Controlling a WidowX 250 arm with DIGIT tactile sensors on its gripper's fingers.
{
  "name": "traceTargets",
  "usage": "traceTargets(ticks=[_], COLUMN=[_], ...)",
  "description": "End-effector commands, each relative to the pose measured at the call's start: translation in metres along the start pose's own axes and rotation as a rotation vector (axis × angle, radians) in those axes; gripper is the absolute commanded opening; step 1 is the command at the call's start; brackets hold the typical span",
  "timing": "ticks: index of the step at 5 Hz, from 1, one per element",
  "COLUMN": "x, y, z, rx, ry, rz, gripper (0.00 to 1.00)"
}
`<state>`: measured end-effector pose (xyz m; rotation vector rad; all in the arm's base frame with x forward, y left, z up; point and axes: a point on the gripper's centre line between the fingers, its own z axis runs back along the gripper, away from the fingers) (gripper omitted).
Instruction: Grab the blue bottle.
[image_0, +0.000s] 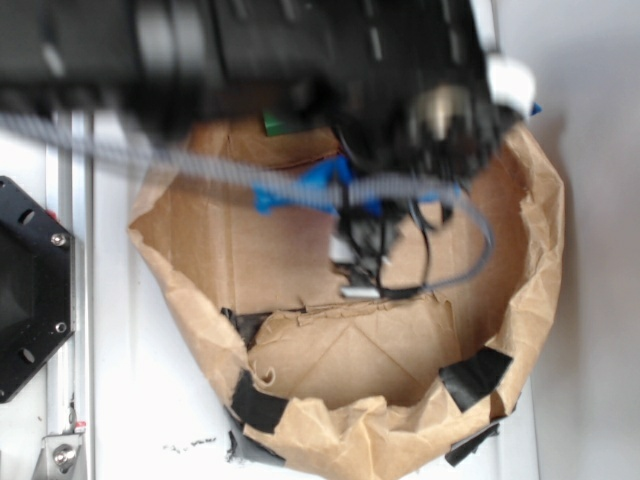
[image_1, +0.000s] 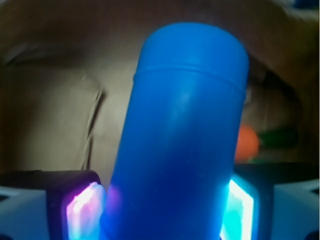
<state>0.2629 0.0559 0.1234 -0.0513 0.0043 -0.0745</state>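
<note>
The hand (image_1: 165, 210) is closed on the blue bottle (image_1: 182, 135): in the wrist view its two glowing fingers (image_1: 85, 210) press against the bottle's lower body at eight and four o'clock, and the cylinder rises between them toward twelve, leaning slightly to one o'clock. The bottle fills the middle of that view, its rounded end uppermost; the narrow neck is not visible there.

From outside, the hand (image_0: 362, 262) hangs below the blurred black arm (image_0: 300, 50) over the middle of a crumpled brown paper bag (image_0: 540, 230) that forms a shallow nest on the white bench (image_0: 140, 380). Bright blue patches (image_0: 320, 185) show at about eleven o'clock from the hand; through the blur I cannot say for sure whether they are the bottle or something else. A grey cable (image_0: 480, 240) loops off at three o'clock. A green block (image_0: 275, 122) peeks out at the bag's far rim, near eleven o'clock. In the wrist view an orange object with a green end (image_1: 247, 142) lies on the paper at three o'clock of the bottle.

As a judgement, the grab itself looks done. What may be left is lifting the bottle clear of the bag; the pictures do not settle whether it is already off the paper.
</note>
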Motion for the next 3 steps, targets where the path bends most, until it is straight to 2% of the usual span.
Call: traceTargets(ticks=[1,2,3], x=[-0.0013,-0.0006,0.0016], y=[0.0005,-0.0042,-0.0060], z=[0.0301,0.0254,0.0218], rx=[0.026,0.025,0.052], ry=[-0.086,-0.084,-0.087], rz=[-0.012,-0.031,-0.010], gripper=[0.00,0.00,0.00])
